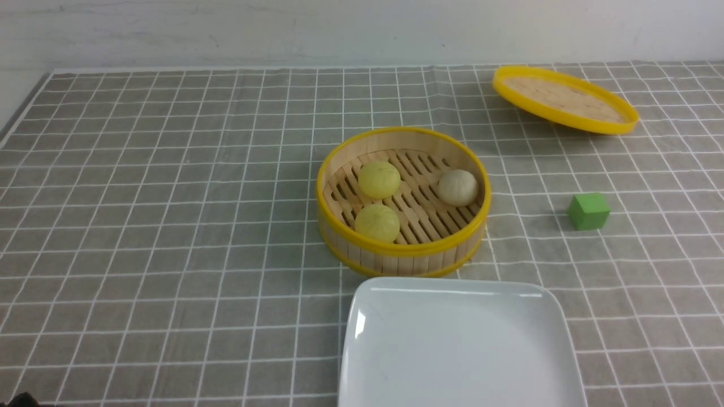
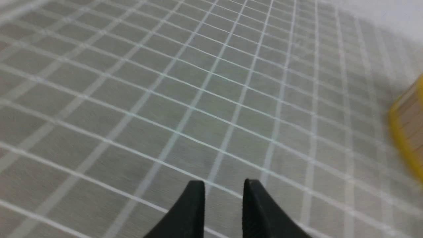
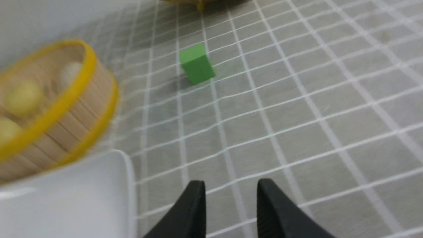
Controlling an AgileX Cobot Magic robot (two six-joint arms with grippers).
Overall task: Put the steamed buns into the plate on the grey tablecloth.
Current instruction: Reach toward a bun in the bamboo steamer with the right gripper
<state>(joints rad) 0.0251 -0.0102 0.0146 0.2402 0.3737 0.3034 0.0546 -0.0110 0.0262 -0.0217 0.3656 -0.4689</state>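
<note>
Plate (image 1: 396,350): one, glossy white and rounded-square, empty, at the bottom centre-right of the front frame. Its far rim is just beside the steamer's near wall; whether they touch I cannot tell.
Steamed buns (image 1: 379,180): three, all on the slats inside the bamboo steamer (image 1: 396,257) at frame centre, none on the plate.
Colours: two pale yellow, one at the upper left of the slats and the other (image 1: 377,222) below it. One off-white bun (image 1: 457,187) sits at the right, near the steamer wall.
Handling: probably light, soft and easily dented, with smooth domes that could slip or roll, so a gentle squeeze seems wise.
Where to hold: across the widest part of the dome, low on its sides, coming from above. The off-white bun leaves little room on its wall side.
Lid (image 1: 565,99): one, yellow-rimmed, upper right, well apart from the steamer and apparently tilted.
Green cube (image 1: 589,211): one, right of the steamer, not wanted.
Grey tablecloth (image 1: 169,198): one, white-gridded and slightly creased, covering the bench.
Left pincer (image 2: 224,198): fingers slightly spread, nothing between them, over bare cloth; the steamer's edge shows at far right of its blurred view.
Right pincer (image 3: 230,198): fingers spread, empty, over cloth near the plate's corner.
Progress: no bun moved yet, judging from the empty plate.
</note>
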